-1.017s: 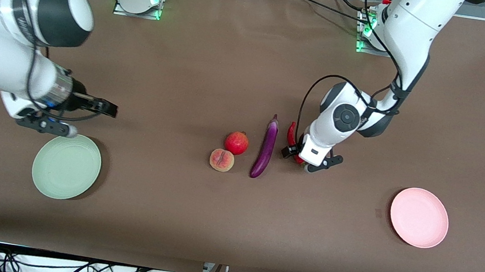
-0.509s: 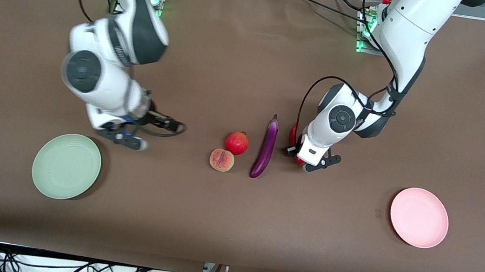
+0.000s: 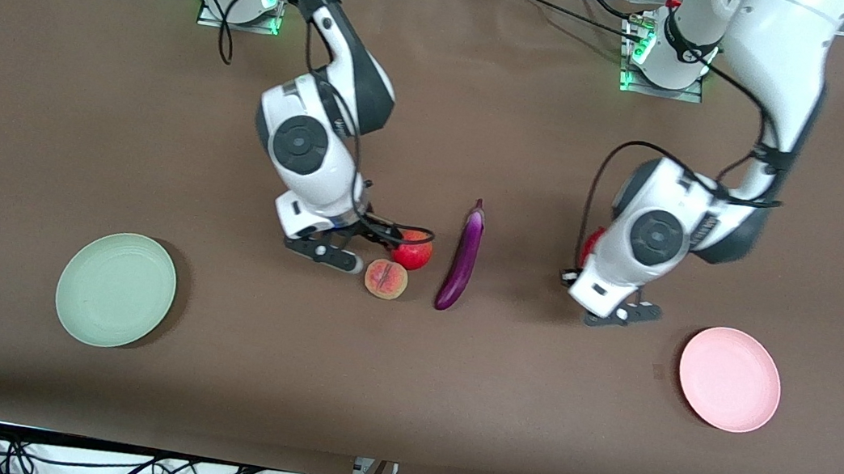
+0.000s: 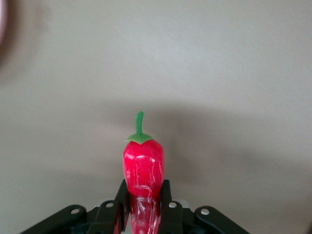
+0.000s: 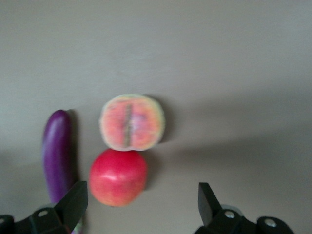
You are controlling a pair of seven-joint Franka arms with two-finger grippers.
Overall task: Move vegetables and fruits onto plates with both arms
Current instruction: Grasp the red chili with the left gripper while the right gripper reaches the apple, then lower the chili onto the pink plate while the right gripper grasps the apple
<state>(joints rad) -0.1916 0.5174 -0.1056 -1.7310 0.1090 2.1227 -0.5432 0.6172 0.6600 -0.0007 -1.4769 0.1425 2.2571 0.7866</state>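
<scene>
Left claw (image 4: 141, 214) clamping the red chili pepper (image 4: 143, 165) over the tabletop (image 3: 403, 381) near the pink plate (image 3: 729, 379), right claw (image 5: 141, 204) hanging spread wide over the pomegranate (image 5: 118, 178), peach (image 5: 131, 122) touching it, eggplant (image 3: 462, 257) lying beside them

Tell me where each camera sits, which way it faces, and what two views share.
Front view: high across the table, facing both arms; left tool over bare table, right tool over the pomegranate.
Left wrist view: on the left wrist, looking past its shut tool gripping the chili pepper.
Right wrist view: on the right wrist, looking down between open fingers.
Shared by front and right wrist: pomegranate, peach, eggplant.
</scene>
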